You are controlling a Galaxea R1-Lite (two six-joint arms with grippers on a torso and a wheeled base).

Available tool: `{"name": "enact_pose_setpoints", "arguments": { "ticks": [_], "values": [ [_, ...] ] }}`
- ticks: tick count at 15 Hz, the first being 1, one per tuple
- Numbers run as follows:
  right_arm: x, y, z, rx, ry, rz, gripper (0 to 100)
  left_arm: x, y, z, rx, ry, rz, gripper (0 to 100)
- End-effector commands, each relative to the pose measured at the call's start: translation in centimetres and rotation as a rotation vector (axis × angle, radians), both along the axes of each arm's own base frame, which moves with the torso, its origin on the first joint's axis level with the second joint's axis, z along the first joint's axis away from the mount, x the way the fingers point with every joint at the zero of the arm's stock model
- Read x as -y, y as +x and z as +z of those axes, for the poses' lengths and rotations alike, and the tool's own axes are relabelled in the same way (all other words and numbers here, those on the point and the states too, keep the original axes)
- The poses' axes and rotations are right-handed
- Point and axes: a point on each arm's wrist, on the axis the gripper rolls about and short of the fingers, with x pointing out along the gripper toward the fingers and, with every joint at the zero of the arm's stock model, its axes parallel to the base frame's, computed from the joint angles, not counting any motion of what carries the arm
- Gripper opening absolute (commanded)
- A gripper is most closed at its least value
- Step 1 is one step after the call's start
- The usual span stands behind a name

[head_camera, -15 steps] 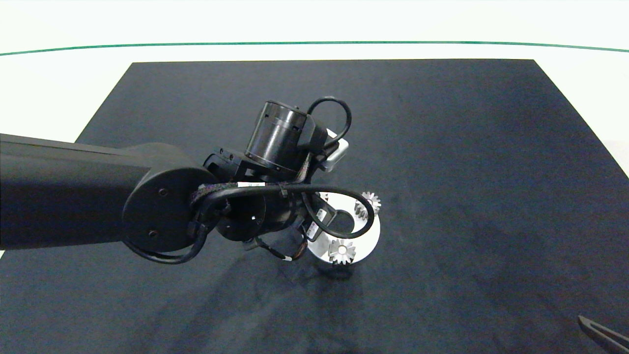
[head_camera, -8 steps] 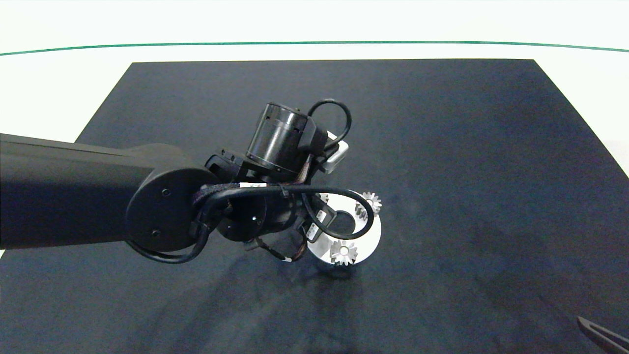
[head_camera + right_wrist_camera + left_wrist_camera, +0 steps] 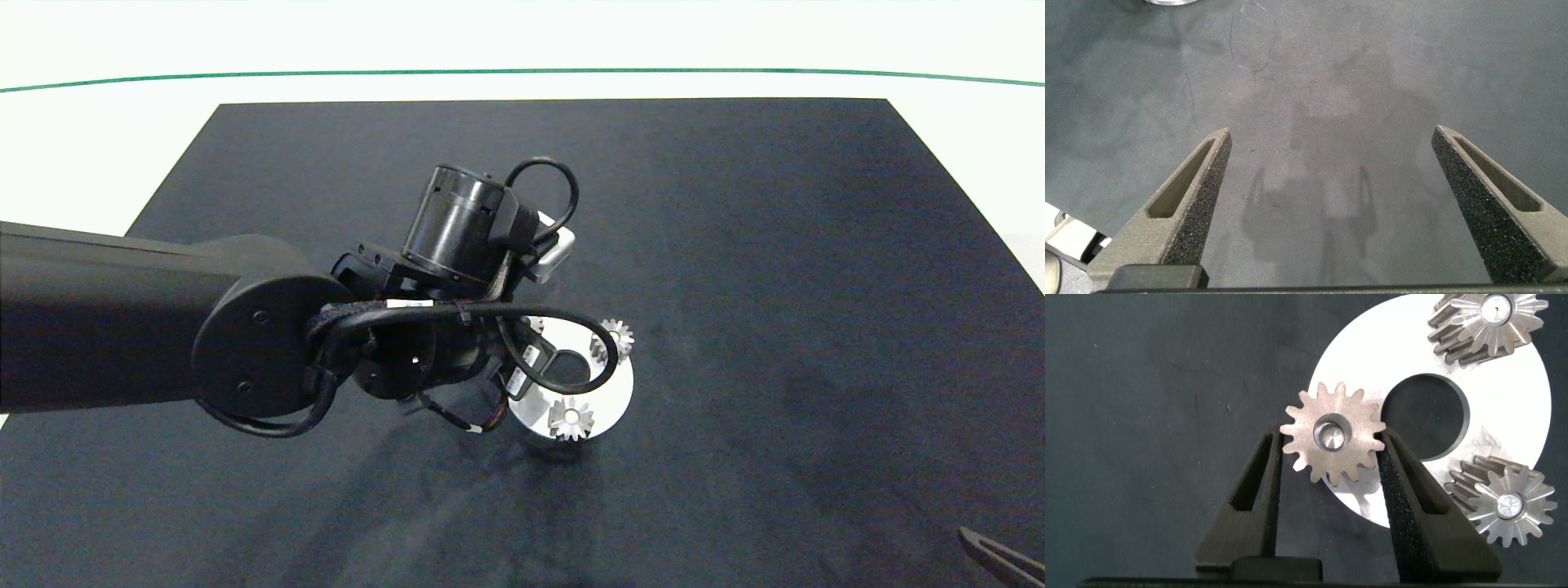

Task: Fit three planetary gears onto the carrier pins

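Between our left gripper (image 3: pixel 1329 461) fingers sits the third gear (image 3: pixel 1332 442), clamped on both flanks and held over a pin at the white disc (image 3: pixel 1511 416) edge. Two more gears (image 3: pixel 570 418) (image 3: pixel 614 340) sit on their pins. Our right gripper (image 3: pixel 1331 175) hangs spread wide above the dark mat (image 3: pixel 775 245), well apart.
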Motion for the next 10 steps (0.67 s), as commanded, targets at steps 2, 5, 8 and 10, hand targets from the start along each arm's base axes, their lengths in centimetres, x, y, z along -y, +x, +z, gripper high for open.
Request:
{"name": "enact_pose_setpoints", "arguments": {
  "ticks": [2,5,8,10],
  "values": [
    [-0.01,0.02,-0.02,-0.001,-0.003,-0.001,100,-0.08,0.05,-0.25,-0.005,0.006,0.006,0],
    [-0.01,0.02,-0.02,-0.002,-0.001,-0.001,100,0.11,-0.07,-0.26,-0.005,0.005,0.0,0],
    [-0.01,0.02,0.0,0.0,-0.002,-0.001,100,0.24,-0.01,-0.47,-0.012,0.005,0.002,0],
    [0.01,0.0,0.01,0.001,-0.001,-0.001,100,0.28,0.03,-0.47,-0.01,0.005,0.001,0]
  ]
}}
